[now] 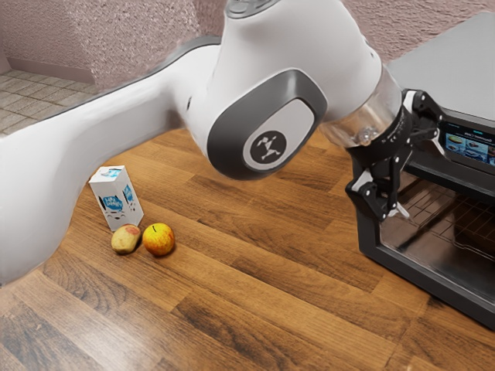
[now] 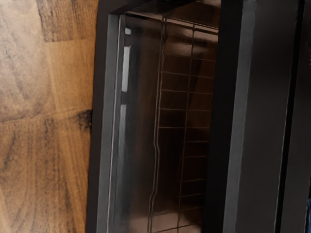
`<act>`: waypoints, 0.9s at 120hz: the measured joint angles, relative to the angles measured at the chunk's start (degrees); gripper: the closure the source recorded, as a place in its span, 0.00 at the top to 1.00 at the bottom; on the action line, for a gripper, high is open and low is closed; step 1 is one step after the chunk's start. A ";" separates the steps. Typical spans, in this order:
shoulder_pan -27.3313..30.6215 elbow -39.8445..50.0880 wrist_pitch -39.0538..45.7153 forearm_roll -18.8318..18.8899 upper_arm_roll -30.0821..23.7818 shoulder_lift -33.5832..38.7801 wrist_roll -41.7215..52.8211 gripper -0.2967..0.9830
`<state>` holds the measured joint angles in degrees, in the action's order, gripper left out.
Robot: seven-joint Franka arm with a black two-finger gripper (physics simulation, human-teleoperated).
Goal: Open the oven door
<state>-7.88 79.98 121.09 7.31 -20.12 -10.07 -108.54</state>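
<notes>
So my gripper (image 1: 421,179) is right in front of the oven (image 1: 456,69), fingers spread apart with nothing between them. The door (image 1: 425,280) is there at the oven's front, and it looks shut. Through the glass I see a wire rack (image 2: 184,128) inside, plus some dark shape I honestly can't make out. The lit screen (image 1: 468,146) sits above the glass. Well apart from all that, on the wood table (image 1: 255,294), there's a red-yellow apple (image 1: 158,239) with a potato-looking thing (image 1: 125,239) just beside it, then an upright carton (image 1: 114,199), contents hidden.
</notes>
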 joint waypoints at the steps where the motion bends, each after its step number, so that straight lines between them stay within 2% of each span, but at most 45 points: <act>1: -0.03 -0.15 0.05 0.03 0.10 -0.12 0.03 0.77; 30: -0.39 0.65 1.44 1.50 0.69 -1.96 0.52 0.77; 58: -0.13 4.48 3.09 -0.63 1.85 -1.58 0.72 0.77; 92: -0.14 23.84 6.88 -3.47 3.91 13.95 0.11 0.77; 108: 2.82 31.17 7.92 -6.18 3.89 20.43 -0.84 0.77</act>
<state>-5.06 111.15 129.02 1.13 -16.23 10.36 -109.38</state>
